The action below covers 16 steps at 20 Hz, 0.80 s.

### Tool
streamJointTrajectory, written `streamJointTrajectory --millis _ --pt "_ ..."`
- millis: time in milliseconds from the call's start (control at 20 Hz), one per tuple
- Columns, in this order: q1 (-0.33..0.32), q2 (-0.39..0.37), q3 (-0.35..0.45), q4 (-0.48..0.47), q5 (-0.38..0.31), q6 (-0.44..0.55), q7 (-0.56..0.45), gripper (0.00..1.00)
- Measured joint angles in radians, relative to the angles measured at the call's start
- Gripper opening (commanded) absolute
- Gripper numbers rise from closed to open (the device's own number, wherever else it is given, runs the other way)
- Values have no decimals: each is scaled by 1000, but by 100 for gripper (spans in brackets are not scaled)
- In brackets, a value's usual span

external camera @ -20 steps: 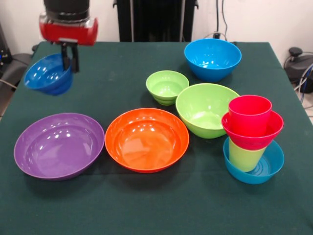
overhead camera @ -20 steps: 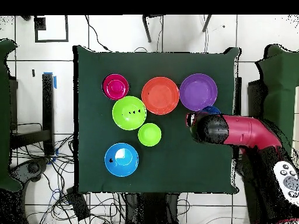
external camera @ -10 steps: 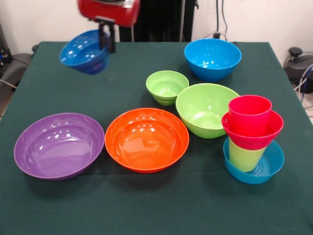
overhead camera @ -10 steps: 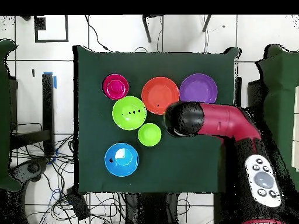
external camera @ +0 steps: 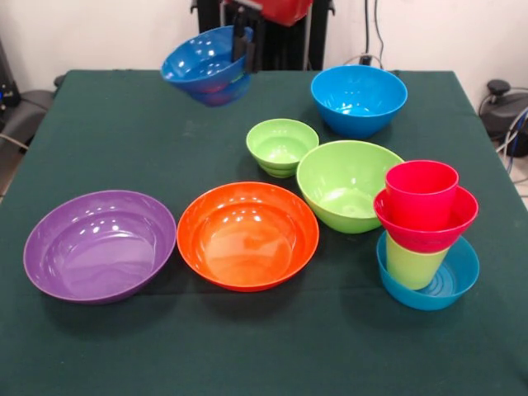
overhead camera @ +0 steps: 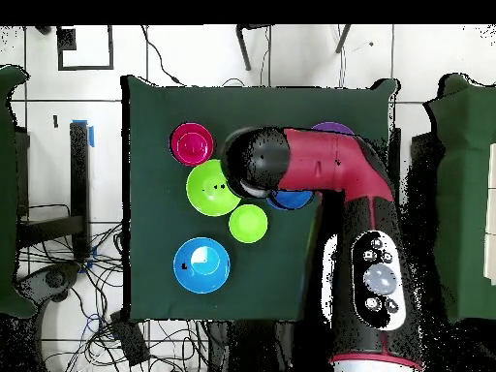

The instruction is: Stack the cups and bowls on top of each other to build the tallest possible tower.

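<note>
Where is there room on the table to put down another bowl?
The near strip of green cloth in front of the purple bowl and orange bowl is bare. So is the far patch behind the purple bowl. It is crowded around the big green bowl and the tower.

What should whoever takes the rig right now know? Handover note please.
Gripper: shut on the rim of the small dark-blue glossy plastic bowl, held tilted in the air above the table's far side.
Tower, near the green table's edge: teal-blue plastic bowl at the bottom, lime-green tumbler in it, small red bowl on that, red tumbler on top.
Done: four pieces stacked, dark-blue bowl lifted.
Left: carry it across and set it on the tower. Other bowls are loose on the table.
</note>
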Motion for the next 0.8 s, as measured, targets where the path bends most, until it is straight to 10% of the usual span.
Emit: streamJointTrajectory --millis 800 --pt "132 238 -87 -511 83 297 169 0"
